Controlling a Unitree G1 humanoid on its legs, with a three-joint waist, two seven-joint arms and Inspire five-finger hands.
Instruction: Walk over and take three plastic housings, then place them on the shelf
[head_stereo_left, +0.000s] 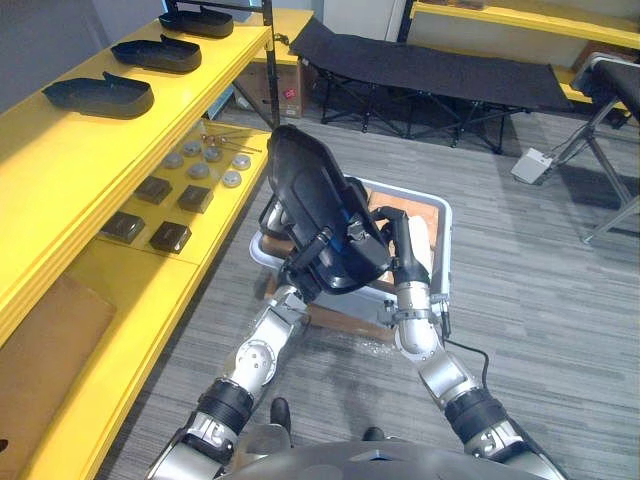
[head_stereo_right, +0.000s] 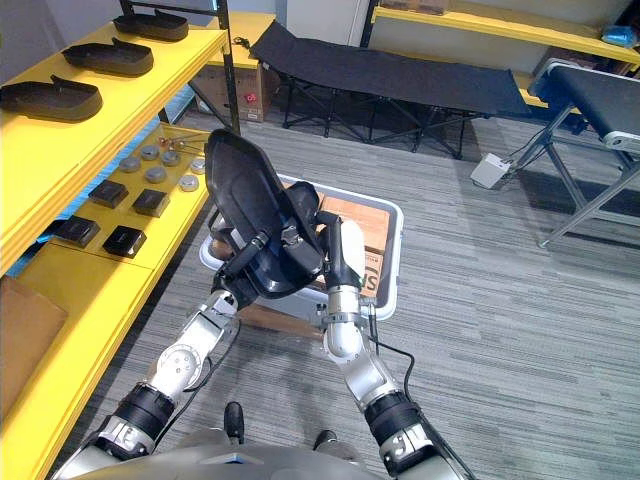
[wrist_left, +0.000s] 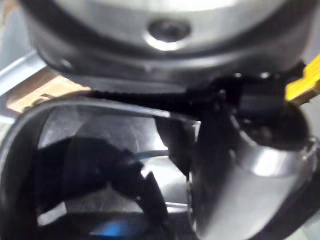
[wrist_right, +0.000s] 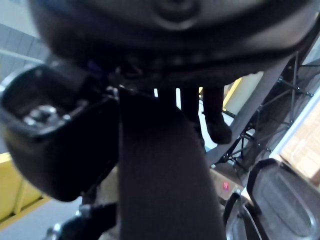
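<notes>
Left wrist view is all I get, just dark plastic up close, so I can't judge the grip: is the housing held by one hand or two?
Observer: Two. The left hand and right hand both clamp the black housing, which stands tilted on end.
Operator: What's beneath it?
Observer: A white-rimmed crate on the floor, with cardboard inside.
Operator: Anything on the shelf?
Observer: Three other housings lie in a row on the top yellow shelf, on the robot's left.
</notes>
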